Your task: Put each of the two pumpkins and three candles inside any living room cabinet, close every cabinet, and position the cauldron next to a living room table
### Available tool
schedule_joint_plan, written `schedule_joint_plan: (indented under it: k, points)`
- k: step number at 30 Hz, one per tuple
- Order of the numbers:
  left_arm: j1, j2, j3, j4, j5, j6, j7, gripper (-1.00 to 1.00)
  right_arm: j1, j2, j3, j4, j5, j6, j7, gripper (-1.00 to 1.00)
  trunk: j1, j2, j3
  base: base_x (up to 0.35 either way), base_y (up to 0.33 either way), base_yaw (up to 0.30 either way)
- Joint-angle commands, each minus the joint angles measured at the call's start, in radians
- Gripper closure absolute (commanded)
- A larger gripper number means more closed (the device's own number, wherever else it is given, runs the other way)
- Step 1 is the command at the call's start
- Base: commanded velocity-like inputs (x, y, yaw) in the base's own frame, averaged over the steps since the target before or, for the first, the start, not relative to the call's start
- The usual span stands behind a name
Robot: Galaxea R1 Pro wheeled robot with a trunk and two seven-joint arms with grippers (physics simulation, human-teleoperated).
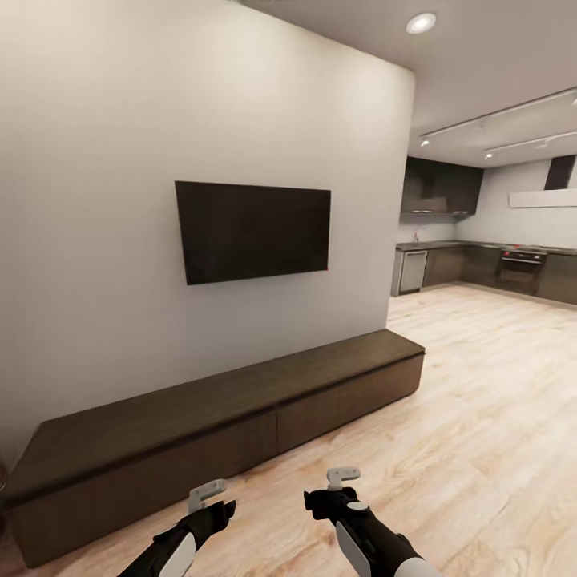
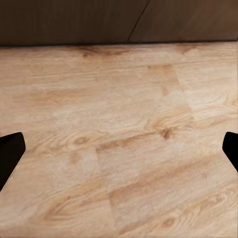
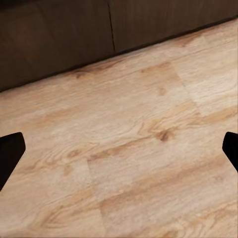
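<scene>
Presently we find both grippers empty: the left gripper [image 1: 210, 494] and right gripper [image 1: 343, 479] hang low over the wood floor [image 1: 481, 417], jaws spread wide with nothing between them. Ahead of both fingertips, just beyond a strip of floor, stands the low dark-brown cabinet [image 1: 240, 417], its fronts shut. We judge its panels rigid, smooth and handleless; purchase lies at a panel edge or the centre seam [image 3: 112, 29].

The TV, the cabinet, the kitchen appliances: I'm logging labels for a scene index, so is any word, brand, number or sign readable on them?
None.
TV: blank dark screen, no logo visible.
Cabinet: plain wood fronts, no markings.
Oven: any markings too small and blurred to read.
</scene>
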Motion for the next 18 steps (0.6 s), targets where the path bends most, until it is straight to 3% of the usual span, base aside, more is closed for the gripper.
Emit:
schedule_joint_plan:
  k: [1, 9, 18]
  points:
    - [-0.001, 0.000, -0.004, -0.001, 0.007, 0.003, 0.000, -1.00, 0.000, -0.001, 0.009, -0.003, -0.009, 0.006, -0.008, -1.00, 0.000, -0.001, -0.001, 0.000, 0.000, 0.253]
    - [-0.001, 0.000, -0.004, -0.001, 0.007, 0.003, 0.000, -1.00, -0.001, -0.001, 0.009, -0.003, -0.009, 0.006, -0.008, -1.00, 0.000, -0.001, 0.004, -0.006, 0.000, 0.253]
    - [-0.001, 0.000, -0.005, -0.001, 0.007, 0.003, 0.000, -1.00, -0.001, -0.001, 0.009, -0.003, -0.009, 0.006, -0.008, -1.00, 0.000, -0.001, 0.009, -0.128, -0.004, 0.253]
